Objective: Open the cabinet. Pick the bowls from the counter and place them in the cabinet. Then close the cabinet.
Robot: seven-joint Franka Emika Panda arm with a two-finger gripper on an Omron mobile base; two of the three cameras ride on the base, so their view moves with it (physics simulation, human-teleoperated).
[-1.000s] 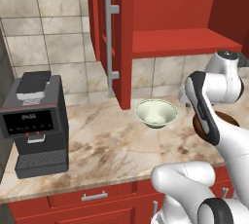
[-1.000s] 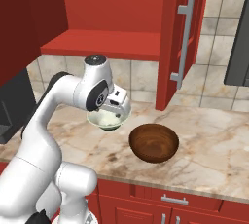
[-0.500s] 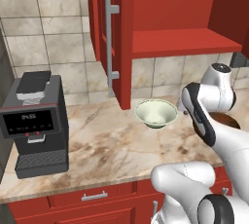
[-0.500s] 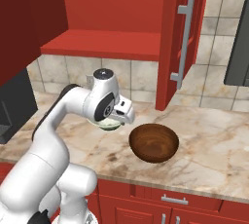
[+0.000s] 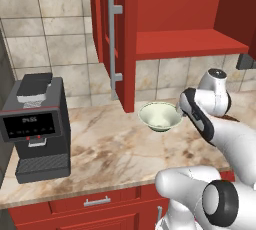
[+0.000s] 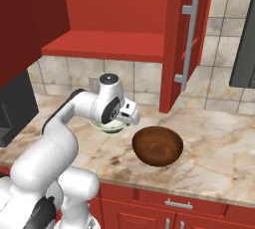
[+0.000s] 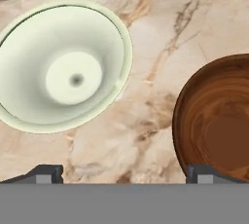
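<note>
Lowered, open gripper (image 7: pixel 124 172) hovers between 2 bowls (image 7: pixel 65 69).

Bare desk (image 7: pixel 155 96) strip between cream bowl (image 7: pixel 63 79) and wooden bowl (image 7: pixel 219 121): passable. Cabinet shelf (image 5: pixel 185 44): unobstructed, doors open. Left door (image 5: pixel 117 39) overhangs desk beside cream bowl. Coffee machine (image 5: pixel 35 129): far left.

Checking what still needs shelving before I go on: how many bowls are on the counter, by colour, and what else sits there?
Cream-green bowl: 1
Dark brown wooden bowl: 1
Black coffee machine: 1
Total on the counter: 3
The cabinet stands open; neither bowl is on its shelf yet.
</note>
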